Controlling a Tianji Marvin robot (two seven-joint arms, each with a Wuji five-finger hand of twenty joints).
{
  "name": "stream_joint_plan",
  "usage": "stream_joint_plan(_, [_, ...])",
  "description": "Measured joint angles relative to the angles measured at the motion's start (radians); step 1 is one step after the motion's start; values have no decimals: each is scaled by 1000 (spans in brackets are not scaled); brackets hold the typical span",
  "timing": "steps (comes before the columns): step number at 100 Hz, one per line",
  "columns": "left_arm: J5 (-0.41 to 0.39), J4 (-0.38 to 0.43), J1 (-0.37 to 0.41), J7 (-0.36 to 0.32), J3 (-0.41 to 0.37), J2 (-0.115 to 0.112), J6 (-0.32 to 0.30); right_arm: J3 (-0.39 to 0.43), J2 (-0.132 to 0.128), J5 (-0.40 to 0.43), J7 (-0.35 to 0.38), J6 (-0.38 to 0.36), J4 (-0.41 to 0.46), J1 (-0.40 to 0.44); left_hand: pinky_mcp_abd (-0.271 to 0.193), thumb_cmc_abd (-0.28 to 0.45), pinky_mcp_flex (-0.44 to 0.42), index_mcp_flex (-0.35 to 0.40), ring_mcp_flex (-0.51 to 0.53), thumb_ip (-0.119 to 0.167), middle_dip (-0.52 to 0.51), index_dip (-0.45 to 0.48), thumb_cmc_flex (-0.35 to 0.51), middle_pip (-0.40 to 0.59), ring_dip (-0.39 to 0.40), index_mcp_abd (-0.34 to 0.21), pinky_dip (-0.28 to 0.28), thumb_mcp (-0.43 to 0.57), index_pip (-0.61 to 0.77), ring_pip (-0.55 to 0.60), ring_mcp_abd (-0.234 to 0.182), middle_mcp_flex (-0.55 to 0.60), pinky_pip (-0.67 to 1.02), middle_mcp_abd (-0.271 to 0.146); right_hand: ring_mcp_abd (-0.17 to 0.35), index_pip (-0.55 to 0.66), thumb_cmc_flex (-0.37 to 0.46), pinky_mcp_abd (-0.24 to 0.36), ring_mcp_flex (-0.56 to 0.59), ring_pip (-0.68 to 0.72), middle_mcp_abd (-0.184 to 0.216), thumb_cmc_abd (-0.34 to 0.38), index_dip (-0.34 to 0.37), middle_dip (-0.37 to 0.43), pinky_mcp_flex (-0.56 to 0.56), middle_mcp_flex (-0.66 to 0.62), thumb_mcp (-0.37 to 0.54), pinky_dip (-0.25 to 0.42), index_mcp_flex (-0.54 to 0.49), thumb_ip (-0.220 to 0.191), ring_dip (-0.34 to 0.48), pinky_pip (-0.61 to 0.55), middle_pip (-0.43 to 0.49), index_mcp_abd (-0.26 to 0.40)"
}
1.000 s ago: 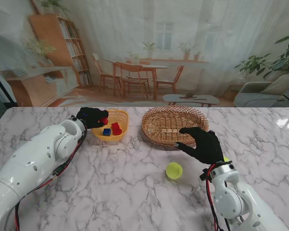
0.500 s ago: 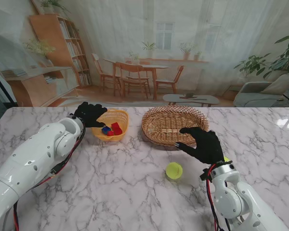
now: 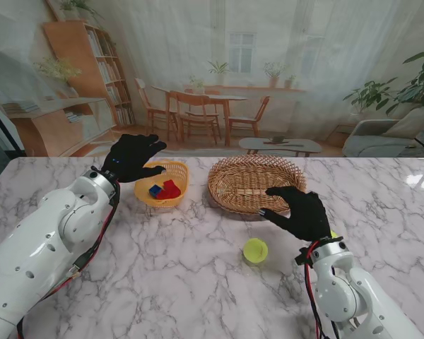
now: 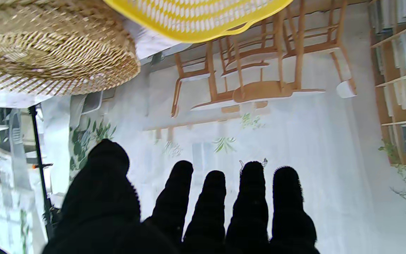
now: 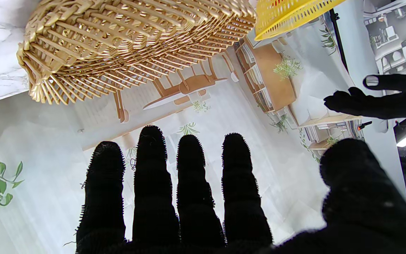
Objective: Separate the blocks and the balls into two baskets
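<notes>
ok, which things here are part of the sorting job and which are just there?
Job:
- yellow basket holding red blocks and a blue block
- wicker basket, nothing seen in it
- yellow-green ball on the table
- second ball, mostly hidden by the right hand
- left hand, open

Just there:
- marble table
- printed room backdrop

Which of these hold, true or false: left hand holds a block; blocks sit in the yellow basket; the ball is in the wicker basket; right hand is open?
1. The left hand holds a block. False: it is open and holds nothing.
2. Red and blue blocks lie in the yellow basket. True.
3. The ball is in the wicker basket. False: it lies on the table.
4. The right hand is open. True.
</notes>
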State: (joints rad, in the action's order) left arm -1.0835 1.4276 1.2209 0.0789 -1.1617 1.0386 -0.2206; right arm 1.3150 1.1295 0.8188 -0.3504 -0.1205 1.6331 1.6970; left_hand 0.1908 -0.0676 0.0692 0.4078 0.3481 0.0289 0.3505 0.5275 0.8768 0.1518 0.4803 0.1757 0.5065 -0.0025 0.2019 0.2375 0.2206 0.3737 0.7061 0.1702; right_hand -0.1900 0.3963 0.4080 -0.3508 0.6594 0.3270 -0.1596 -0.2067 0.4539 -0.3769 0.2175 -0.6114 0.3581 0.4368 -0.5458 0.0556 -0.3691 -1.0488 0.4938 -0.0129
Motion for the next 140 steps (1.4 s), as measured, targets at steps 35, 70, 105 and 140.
stream_joint_plan(35, [114,146,170,93,-69,29,21,13,2,0,-11,-9,6,12,25,4,18,25,31,0,0,55,12,0,-1,-14,0,-3,43,0,4,78,0,0,0,0,0,0,0,0,0,0,0,0,0,0,0,0,0,0,0,0,0,0])
stream_joint_plan(70, [244,121,257,150,-77,50,-65,22,3,0,-26,-16,10,22,27,4,60,86,105,0,38,60,13,37,2,-21,0,-3,59,4,10,174,16,-19,0,0,0,0,0,0,0,0,0,0,0,0,0,0,0,0,0,0,0,0])
stream_joint_plan(105, [282,51,216,37,-8,51,-37,2,2,6,-29,-4,-2,8,3,4,58,85,105,0,42,24,14,37,14,-18,0,-3,33,4,11,174,16,-15,-1,0,0,0,-15,0,0,0,0,0,-7,4,0,0,-1,0,0,0,-1,0])
stream_joint_plan(140, [257,48,216,50,-9,49,-35,7,2,81,-55,59,-5,15,25,4,47,84,104,0,43,20,14,37,14,-18,0,-3,25,4,11,174,15,-15,-13,0,0,0,-130,-1,-5,0,0,1,-73,82,0,0,-1,0,23,45,-23,0])
